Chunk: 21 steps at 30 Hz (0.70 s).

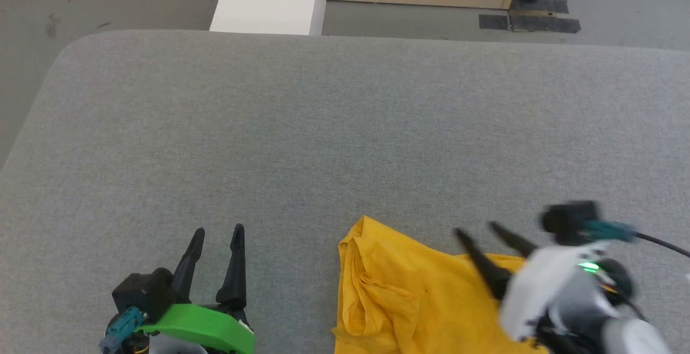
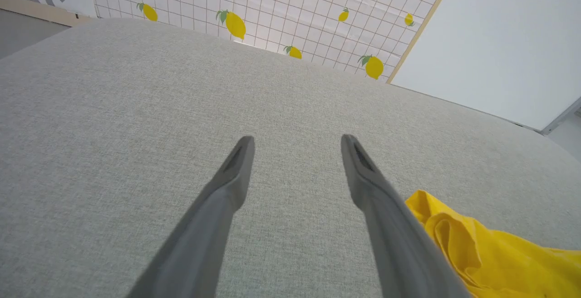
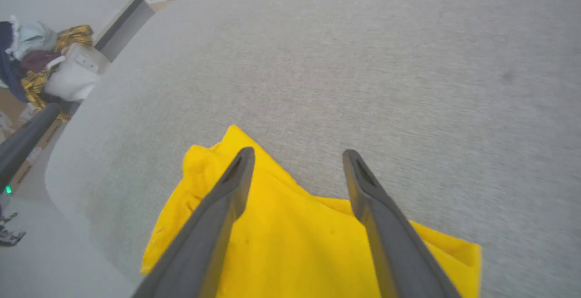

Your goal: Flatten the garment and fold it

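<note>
The garment (image 1: 393,295) is a bright yellow shirt lying bunched and creased at the near edge of the grey table (image 1: 323,127); no print shows on it. My right gripper (image 1: 477,229) hovers over its right part with its jaws open and nothing between them; in the right wrist view the garment (image 3: 295,248) lies under the open fingers (image 3: 227,198). My left gripper (image 1: 218,230) stands open over bare table to the garment's left. A yellow fold of the garment (image 2: 481,248) shows at the lower right of the left wrist view.
A white block (image 1: 269,1) stands beyond the table's far edge. A tiled wall with lemon prints (image 2: 281,12) lies behind. A pile of clothes with a white bag (image 3: 45,66) sits off the table's side. Grey floor surrounds the table.
</note>
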{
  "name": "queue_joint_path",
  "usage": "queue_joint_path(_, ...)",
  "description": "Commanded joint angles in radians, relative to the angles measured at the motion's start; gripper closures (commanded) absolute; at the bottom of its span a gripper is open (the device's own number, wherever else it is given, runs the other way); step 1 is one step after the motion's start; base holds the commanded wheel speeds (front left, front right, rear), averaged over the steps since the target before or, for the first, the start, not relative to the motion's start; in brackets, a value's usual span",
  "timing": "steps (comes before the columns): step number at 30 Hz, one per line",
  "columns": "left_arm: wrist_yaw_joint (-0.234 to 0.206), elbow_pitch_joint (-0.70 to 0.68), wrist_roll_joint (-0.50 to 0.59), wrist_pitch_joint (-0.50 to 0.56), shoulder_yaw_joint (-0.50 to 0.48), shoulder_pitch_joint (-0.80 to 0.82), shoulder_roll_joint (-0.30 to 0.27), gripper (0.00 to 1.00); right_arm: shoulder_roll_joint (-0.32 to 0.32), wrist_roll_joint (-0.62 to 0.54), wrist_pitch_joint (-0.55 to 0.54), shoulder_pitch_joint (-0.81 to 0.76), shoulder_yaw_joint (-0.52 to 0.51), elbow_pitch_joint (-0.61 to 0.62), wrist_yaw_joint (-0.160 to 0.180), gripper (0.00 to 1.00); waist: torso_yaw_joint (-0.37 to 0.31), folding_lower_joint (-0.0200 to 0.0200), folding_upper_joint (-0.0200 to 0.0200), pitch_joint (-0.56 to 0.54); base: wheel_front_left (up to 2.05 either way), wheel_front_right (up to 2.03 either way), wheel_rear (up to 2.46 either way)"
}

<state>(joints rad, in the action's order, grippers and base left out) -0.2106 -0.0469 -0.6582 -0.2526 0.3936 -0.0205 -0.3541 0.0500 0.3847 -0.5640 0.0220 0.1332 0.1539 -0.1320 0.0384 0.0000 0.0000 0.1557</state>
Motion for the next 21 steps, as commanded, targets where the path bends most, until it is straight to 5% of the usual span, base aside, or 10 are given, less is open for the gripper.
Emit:
queue_joint_path(1,0.005,-0.003,0.009,-0.007,-0.003,0.010,0.000,0.00,0.000,-0.015,-0.002,-0.043,-0.058,0.044,0.001,0.00,-0.009,0.0000,0.0000,0.009,0.00,0.00,0.00)
queue_joint_path(9,0.008,-0.015,0.015,-0.007,-0.006,0.013,-0.009,0.00,0.000,-0.040,-0.023,-0.227,-0.260,0.148,0.001,0.00,-0.032,0.0000,0.0000,0.024,0.00,0.00,0.00)
queue_joint_path(21,0.014,-0.037,0.013,0.020,-0.004,0.026,-0.040,0.00,0.000,-0.025,-0.004,-0.212,-0.198,-0.062,0.001,0.00,-0.014,0.0000,0.0000,0.030,0.00,0.00,0.00)
